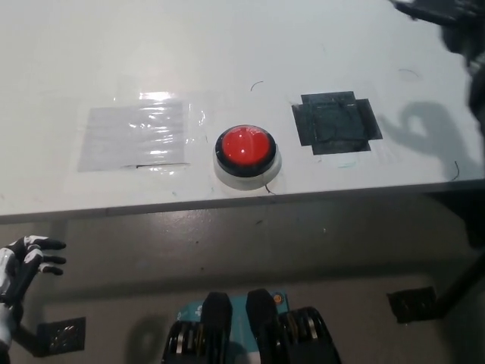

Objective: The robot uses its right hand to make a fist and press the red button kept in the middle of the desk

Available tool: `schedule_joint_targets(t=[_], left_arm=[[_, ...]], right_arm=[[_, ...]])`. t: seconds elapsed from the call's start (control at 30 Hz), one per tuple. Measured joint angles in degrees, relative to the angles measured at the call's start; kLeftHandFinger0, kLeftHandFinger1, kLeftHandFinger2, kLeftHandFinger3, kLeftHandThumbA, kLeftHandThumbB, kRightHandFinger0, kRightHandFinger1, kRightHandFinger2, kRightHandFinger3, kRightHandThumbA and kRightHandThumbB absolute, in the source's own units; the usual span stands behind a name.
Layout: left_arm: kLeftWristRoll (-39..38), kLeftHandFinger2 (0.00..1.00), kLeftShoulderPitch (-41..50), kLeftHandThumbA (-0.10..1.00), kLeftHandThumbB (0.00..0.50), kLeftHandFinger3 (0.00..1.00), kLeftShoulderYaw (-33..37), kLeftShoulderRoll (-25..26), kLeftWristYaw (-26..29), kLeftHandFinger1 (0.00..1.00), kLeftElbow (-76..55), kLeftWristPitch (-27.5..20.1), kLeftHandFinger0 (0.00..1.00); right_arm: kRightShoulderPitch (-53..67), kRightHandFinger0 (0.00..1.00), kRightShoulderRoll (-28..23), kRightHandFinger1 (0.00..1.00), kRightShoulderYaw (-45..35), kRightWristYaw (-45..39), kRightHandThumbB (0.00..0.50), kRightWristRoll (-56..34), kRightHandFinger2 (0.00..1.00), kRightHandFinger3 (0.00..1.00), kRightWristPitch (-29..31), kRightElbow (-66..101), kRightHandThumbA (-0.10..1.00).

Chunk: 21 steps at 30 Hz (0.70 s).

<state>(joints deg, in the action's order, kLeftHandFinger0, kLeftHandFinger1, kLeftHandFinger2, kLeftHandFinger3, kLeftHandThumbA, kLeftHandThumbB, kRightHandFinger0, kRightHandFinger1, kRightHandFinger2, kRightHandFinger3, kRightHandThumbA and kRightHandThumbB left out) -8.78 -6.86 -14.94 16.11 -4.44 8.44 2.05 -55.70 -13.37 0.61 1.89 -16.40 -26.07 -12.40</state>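
One round red button (245, 148) in a black ring, one clear shiny tape patch (135, 135), one black tape square (335, 123), one white desk (227, 53), two robot hands: white left hand (21, 267), black right hand (455, 23).
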Motion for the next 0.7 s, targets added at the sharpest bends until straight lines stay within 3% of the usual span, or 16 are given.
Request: schedule_joint_targets(t=[0.1,0.13,0.27,0.3,0.37,0.43,0.6,0.63,0.7], left_arm=[[0.0,0.61,0.0,0.56,0.007,0.54,0.0,0.0,0.0,0.55,-0.2,0.3,0.57],[0.0,0.58,0.0,0.55,0.003,0.52,0.0,0.0,0.0,0.52,-0.3,0.3,0.53],[0.0,0.55,0.0,0.53,0.014,0.51,0.0,0.0,-0.2,0.49,-0.3,0.3,0.49],[-0.1,0.55,0.0,0.54,0.025,0.51,0.0,0.0,-0.2,0.49,-0.3,0.3,0.49],[-0.2,0.54,0.0,0.55,0.025,0.5,0.0,0.0,-0.2,0.48,-0.3,0.4,0.49],[-0.2,0.56,-0.1,0.54,0.023,0.5,0.0,0.0,-0.4,0.51,-0.3,0.5,0.52],[-0.2,0.5,0.0,0.54,0.02,0.48,0.0,0.0,-0.8,0.43,-0.4,0.5,0.41],[-0.2,0.51,0.0,0.57,0.044,0.49,0.0,0.0,-0.8,0.44,-0.4,0.5,0.42],[-0.1,0.52,-0.1,0.56,0.029,0.5,0.1,0.0,-0.8,0.46,-0.4,0.5,0.44]], right_arm=[[-2.3,0.0,3.4,0.11,0.6,0.4,0.25,1.2,0.31,0.15,0.0,-0.8,0.71],[-3.1,0.0,4.3,0.06,0.7,0.4,0.233,1.5,0.28,0.19,0.0,-0.9,0.7],[-6.2,0.0,7.8,0.06,0.8,0.6,0.196,2.4,0.34,0.3,0.3,-2.1,0.66],[-6.9,0.0,8.8,0.06,0.8,0.6,0.213,2.6,0.34,0.31,0.5,-2.9,0.65],[-7.6,0.0,10.2,0.06,0.8,0.5,0.216,2.7,0.35,0.32,0.8,-4.1,0.64],[-8.0,0.0,11.9,0.06,0.8,0.4,0.18,2.9,0.33,0.3,1.1,-5.2,0.64],[-7.9,0.0,15.5,0.0,1.6,0.5,0.133,4.4,0.27,0.21,2.6,-8.8,0.63],[-7.9,0.0,16.7,0.0,1.9,0.4,0.134,4.7,0.26,0.22,3.1,-9.7,0.63],[-7.8,0.0,18.2,0.0,2.1,0.2,0.105,4.9,0.25,0.2,3.9,-11.0,0.59]])
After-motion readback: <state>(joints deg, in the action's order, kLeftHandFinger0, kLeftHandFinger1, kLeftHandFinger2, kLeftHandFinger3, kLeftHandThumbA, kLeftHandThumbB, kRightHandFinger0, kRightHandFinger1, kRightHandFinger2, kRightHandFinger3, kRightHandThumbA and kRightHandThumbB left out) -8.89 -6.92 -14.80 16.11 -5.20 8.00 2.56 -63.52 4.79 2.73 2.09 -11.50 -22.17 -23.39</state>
